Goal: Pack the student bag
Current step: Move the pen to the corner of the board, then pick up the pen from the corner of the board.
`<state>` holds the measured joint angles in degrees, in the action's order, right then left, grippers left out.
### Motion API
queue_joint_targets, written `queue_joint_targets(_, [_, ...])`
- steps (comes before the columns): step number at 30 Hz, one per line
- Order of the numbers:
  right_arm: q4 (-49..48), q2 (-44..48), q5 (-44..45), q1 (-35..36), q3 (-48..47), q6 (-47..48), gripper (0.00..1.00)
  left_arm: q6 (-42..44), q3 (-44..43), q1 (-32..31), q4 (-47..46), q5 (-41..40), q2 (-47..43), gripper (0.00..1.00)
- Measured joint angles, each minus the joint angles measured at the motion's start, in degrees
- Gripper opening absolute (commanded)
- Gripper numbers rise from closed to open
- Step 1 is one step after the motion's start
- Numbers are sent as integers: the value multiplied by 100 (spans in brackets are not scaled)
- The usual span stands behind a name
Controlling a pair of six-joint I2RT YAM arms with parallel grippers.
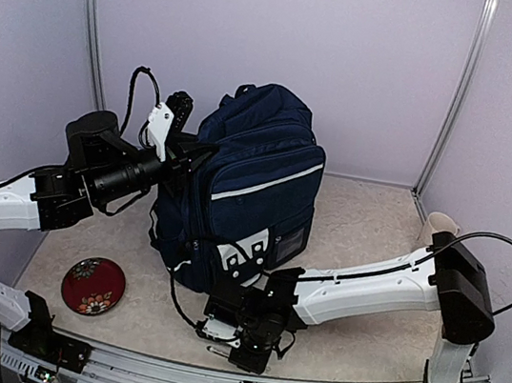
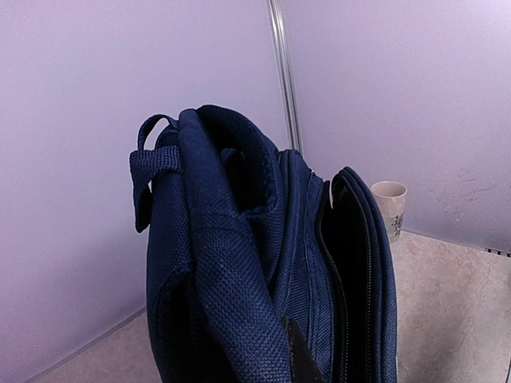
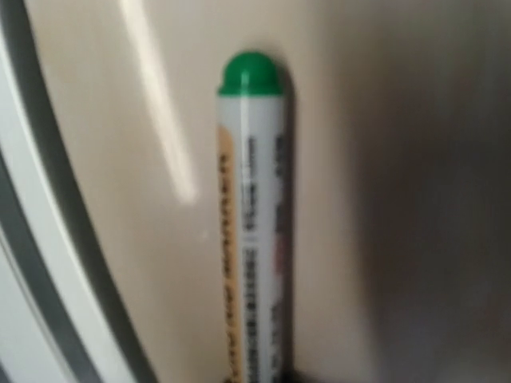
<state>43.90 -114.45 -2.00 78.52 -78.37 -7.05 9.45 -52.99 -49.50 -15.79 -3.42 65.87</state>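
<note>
The student bag (image 1: 248,181), navy with a white stripe and a white patch low on its front, stands upright mid-table. Its top handle and a gaping zipped compartment fill the left wrist view (image 2: 239,279). My left gripper (image 1: 179,141) is shut on the bag's upper left side, where a strap runs down toward its jaws. My right gripper (image 1: 220,333) is low over the table just in front of the bag. It is nearly shut, over a white marker with a green cap (image 3: 251,223) that lies on the table; its fingers are out of frame.
A red flowered plate (image 1: 93,285) lies on the table at the front left. A pale cup (image 1: 439,227) stands at the back right corner, also visible past the bag (image 2: 390,203). The table's white front rail (image 3: 32,239) runs close beside the marker.
</note>
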Motion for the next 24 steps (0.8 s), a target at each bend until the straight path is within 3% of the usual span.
queue_joint_targets(5, [529,184,-232,-175,234,-72,21,0,0,2,0,17,0,0])
queue_joint_targets(12, [1191,-258,-197,-214,-433,90,24,0,0,7,7,15,-4,1])
queue_joint_targets(21, [1740,-761,35,-254,-1237,334,2,2,0,9,55,15,-37,2])
queue_joint_targets(24, [1735,-769,68,-254,-1255,396,0,2,0,9,55,15,-37,2])
